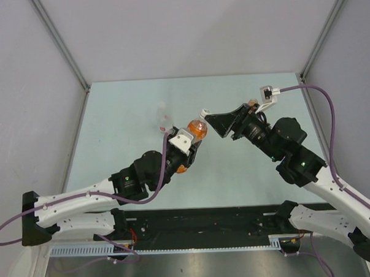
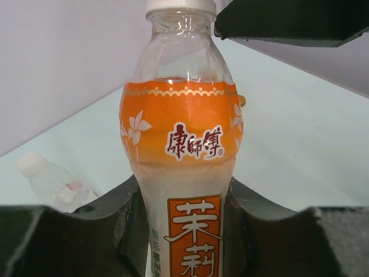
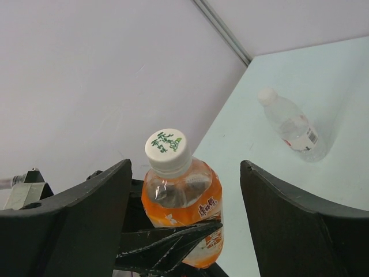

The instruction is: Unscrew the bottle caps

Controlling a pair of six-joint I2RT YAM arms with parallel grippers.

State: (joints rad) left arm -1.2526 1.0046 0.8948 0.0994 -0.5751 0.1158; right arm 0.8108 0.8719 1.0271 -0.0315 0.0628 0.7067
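Clear bottle (image 3: 294, 130) with a white-red label stands upright on the pale green surface (image 1: 254, 172), out toward the far left. Its white cap (image 3: 266, 95) sits on the neck, and nothing touches it. Left gripper (image 1: 187, 149) is clenched on the lower body of the orange-drink bottle (image 2: 181, 133) and holds it tilted off the surface. One finger (image 2: 75, 236) presses on each side of the label. The liquid level sits just above the orange band, and the neck above that is clear. The white cap (image 3: 167, 151) of this bottle, with green print on top, is on the neck. Right gripper (image 1: 212, 122) is released, with its jaws spread wide, and sits just right of the bottle top. In the right wrist view the cap lies between the two fingers (image 3: 288, 225) with a gap on each side. The left wrist view shows one right finger close beside the cap; whether they touch cannot be told.
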